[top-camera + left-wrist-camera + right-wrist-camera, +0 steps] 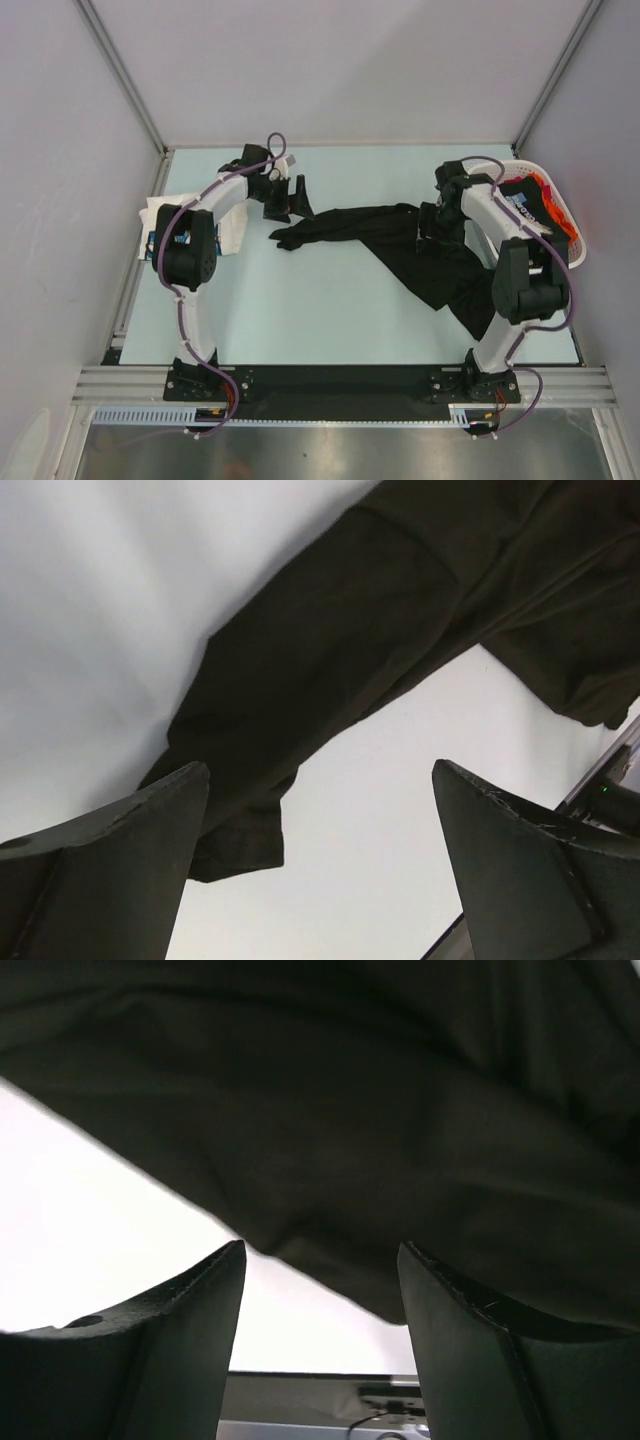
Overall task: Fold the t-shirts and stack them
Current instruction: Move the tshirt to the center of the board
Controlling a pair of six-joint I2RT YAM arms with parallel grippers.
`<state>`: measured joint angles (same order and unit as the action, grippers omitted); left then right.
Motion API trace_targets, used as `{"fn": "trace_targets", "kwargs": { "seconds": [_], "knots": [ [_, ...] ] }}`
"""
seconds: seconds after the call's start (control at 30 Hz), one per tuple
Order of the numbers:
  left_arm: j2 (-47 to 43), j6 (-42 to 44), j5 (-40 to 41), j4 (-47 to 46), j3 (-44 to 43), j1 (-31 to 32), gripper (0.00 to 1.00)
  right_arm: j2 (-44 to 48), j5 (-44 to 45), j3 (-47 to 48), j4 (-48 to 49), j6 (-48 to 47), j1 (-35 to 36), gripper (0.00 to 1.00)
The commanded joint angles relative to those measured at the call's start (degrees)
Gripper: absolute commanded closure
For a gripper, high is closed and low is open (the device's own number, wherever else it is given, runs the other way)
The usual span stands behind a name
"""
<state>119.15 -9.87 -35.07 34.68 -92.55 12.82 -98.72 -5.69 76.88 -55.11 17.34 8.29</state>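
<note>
A large plain black t-shirt (420, 250) lies crumpled across the table from the middle to the right. My left gripper (290, 200) is open and empty just behind the shirt's left end. In the left wrist view the gripper (320, 780) has wide jaws, with a black sleeve (330, 650) lying ahead of them. My right gripper (436, 224) hovers over the shirt's right part. In the right wrist view it (320, 1250) is open, with black cloth (400, 1120) just beyond the fingertips. A white printed t-shirt (158, 222) lies at the left edge, partly hidden by the left arm.
A white slotted basket (572, 240) stands at the back right and holds orange (556, 212) and dark shirts. The right arm covers part of the black shirt. Metal rails frame the table's edges.
</note>
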Motion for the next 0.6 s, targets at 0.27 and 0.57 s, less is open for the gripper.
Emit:
{"fn": "trace_targets", "kwargs": {
  "seconds": [0.27, 0.57],
  "knots": [
    [-0.5, 4.2, 3.5, 5.3, -4.9, 1.4, 0.0, -16.8, 27.5, 9.4, -14.1, -2.3, 10.4, 0.55],
    [0.3, 4.9, 3.7, 7.1, -6.3, 1.3, 0.0, -24.6, 27.8, 4.7, -16.4, 0.0, 13.1, 1.0]
  ]
}}
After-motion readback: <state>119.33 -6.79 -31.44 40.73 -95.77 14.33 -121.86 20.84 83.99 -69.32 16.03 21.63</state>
